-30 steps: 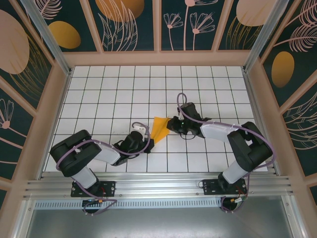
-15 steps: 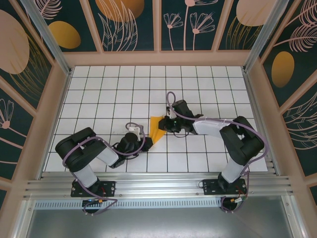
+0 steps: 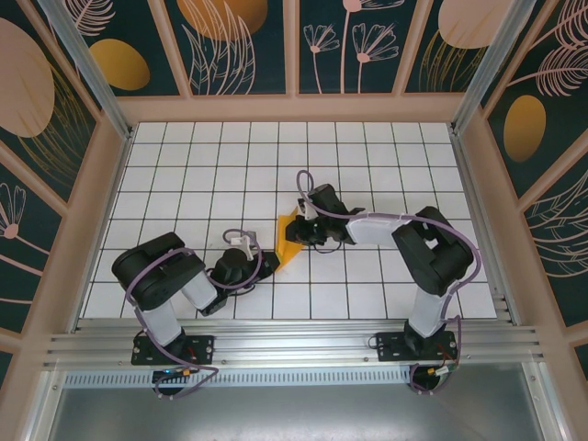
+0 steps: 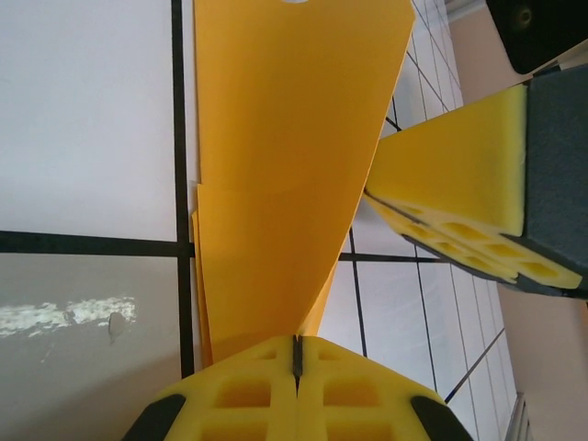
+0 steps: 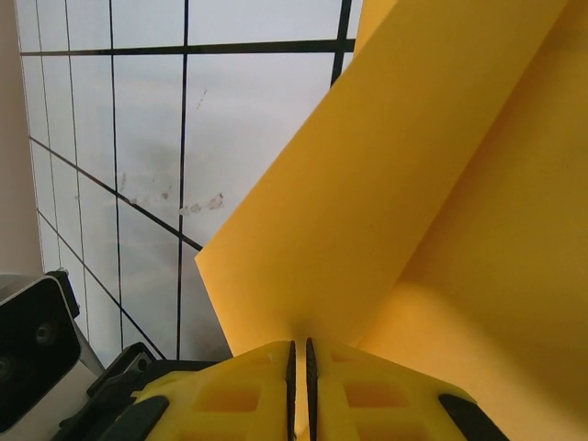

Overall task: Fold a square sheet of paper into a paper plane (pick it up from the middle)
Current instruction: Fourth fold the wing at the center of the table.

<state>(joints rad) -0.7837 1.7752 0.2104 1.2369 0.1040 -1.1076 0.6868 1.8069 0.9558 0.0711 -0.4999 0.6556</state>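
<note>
Since the frame 1 s earlier, the right gripper (image 3: 298, 230) has been carried leftward over the tiled table (image 3: 184, 184), the left gripper (image 3: 265, 265) has been turned almost on the spot, and the square sheet of paper (image 3: 288, 241) held between them has been narrowed from a broad triangle to a slim wedge.

Left: the left gripper is placed at the near end of the sheet. In the left wrist view its 2 foam pads (image 4: 239, 395) are pressed together, with the layered end of the sheet pinched between them.

Centre: the sheet is held just left of the table's middle, raised off the tiles between the 2 grippers. It is plain orange-yellow and already folded. At least 2 layers with slightly offset edges are seen near the left pads. In the right wrist view a brighter flap is laid against a deeper-toned one along a diagonal line.

Right: the right gripper is placed at the far end of the sheet. Its pads (image 5: 248, 386) are open by a narrow gap, with the paper lying in it.

Step in hand, as judged: a lengthwise fold is being closed, the halves being brought together about a centre crease. For the next move, the free edges would need to be matched before the fold is flattened against the table. 1 grip should be kept firm so that the thin paper is not skewed or torn.
</note>
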